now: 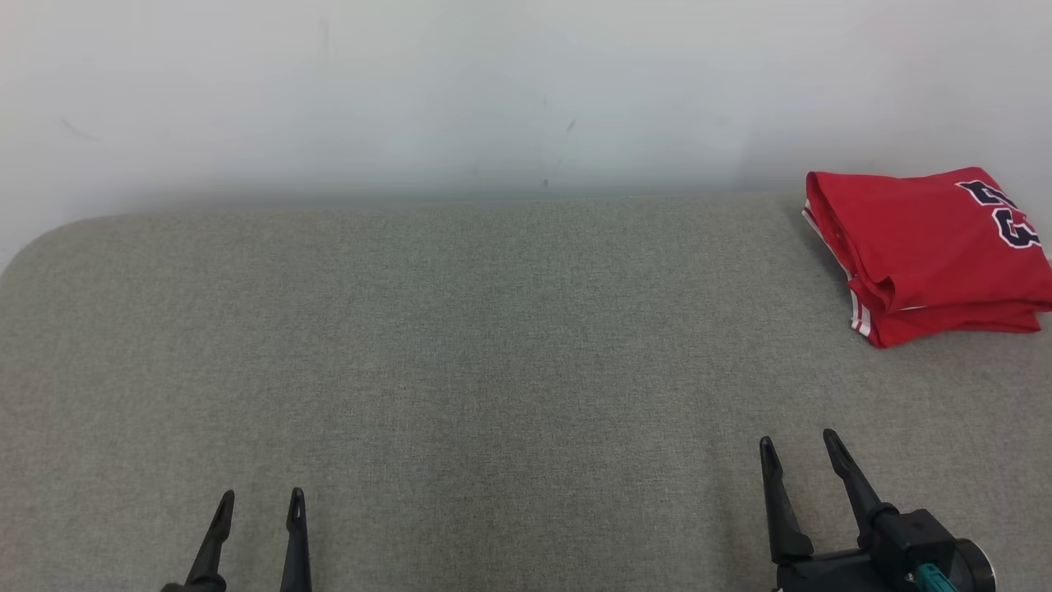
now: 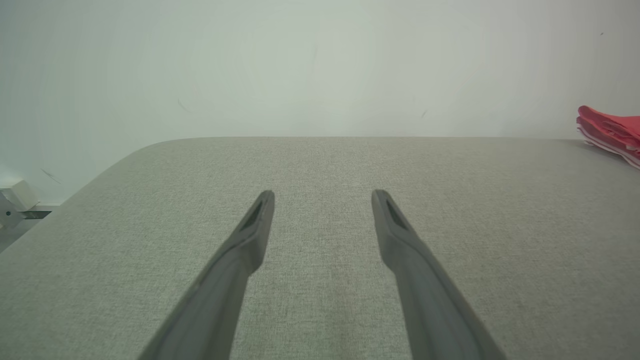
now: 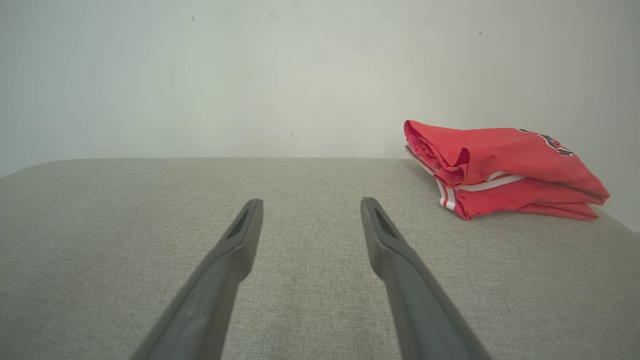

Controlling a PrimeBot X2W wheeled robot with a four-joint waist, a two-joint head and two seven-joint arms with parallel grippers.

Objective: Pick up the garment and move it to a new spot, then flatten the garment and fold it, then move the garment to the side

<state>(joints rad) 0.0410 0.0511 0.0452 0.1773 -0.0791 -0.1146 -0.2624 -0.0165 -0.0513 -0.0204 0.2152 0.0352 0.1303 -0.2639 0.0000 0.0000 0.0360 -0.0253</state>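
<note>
The garment (image 1: 929, 255) is a red jersey with white trim and dark lettering, lying folded in a compact stack at the far right of the grey fabric surface (image 1: 493, 345), close to the wall. It also appears at the right in the right wrist view (image 3: 500, 170), and its edge shows in the left wrist view (image 2: 612, 132). My left gripper (image 1: 260, 498) is open at the lower left, empty. My right gripper (image 1: 800, 441) is open at the lower right, empty, well short of the garment. Both gripper pairs (image 2: 323, 192) (image 3: 311, 201) hover over bare fabric.
A pale wall (image 1: 493, 90) runs along the far edge of the surface. The surface's far left corner (image 1: 49, 238) is rounded. A small white box (image 2: 17, 196) sits off the surface at the left in the left wrist view.
</note>
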